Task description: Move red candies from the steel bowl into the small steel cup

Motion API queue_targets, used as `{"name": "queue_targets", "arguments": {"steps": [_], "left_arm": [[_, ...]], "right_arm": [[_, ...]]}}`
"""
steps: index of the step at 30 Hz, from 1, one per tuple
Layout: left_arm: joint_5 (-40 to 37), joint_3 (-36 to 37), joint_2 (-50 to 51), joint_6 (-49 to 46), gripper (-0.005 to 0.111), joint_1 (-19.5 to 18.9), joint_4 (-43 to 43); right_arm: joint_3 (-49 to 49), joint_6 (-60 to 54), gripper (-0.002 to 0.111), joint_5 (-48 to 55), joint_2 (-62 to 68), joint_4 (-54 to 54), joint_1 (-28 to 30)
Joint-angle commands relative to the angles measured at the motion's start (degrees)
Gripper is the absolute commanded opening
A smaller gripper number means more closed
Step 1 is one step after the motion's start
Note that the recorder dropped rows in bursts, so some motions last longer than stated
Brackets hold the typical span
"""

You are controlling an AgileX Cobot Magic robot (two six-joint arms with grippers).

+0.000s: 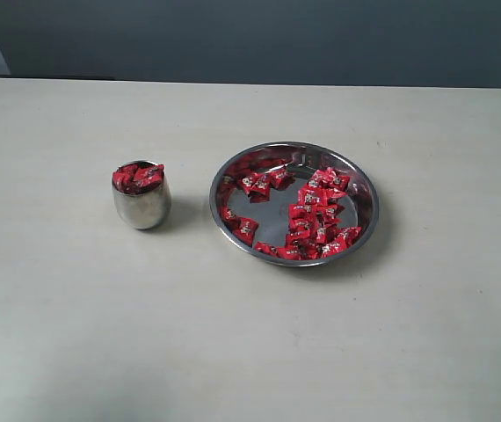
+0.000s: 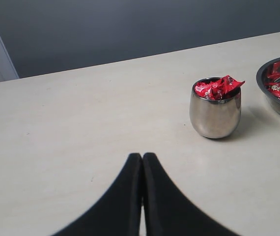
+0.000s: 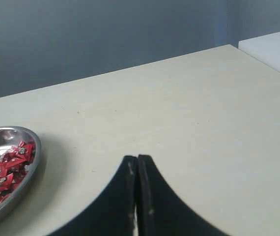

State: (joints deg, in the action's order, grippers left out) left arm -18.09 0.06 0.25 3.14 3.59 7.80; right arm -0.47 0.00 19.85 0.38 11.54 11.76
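Pale table point(image 1: 250, 352) filled most of the exterior view, grey wall behind it. Steel bowl point(image 1: 275, 220) sat right of centre on the table, upright and flat. Left gripper point(image 2: 142, 160) was high over bare tabletop, its black jaws pressed together with nothing between them, tips facing the cup but well apart from it. Right gripper point(image 3: 137, 162) was the same: jaws together, empty, over bare table, with the bowl's rim off to one side and not touching. Small steel cup point(image 1: 141, 207) stood upright to the left of the bowl in the exterior view, near it but apart, a clear strip of table between them. Red candies point(image 1: 316, 215) lay mostly in the bowl, bunched along its right and front parts, a few by the left rim, bare steel showing in the middle. More of them were heaped in the cup, rising above its rim.
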Motion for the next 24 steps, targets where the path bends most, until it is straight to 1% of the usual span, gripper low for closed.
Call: {"name": "queue_targets", "arguments": {"steps": [1,24], "left_arm": [[0.4,-0.1,-0.2,0.3,0.000,0.6,0.0],[0.4,-0.1,-0.2,0.3,0.000,0.6,0.0]], "right_arm": [[0.5,0.0,-0.001,-0.7,-0.4,-0.4,0.3],[0.5,0.0,-0.001,-0.9,-0.4,0.5,0.3]]}}
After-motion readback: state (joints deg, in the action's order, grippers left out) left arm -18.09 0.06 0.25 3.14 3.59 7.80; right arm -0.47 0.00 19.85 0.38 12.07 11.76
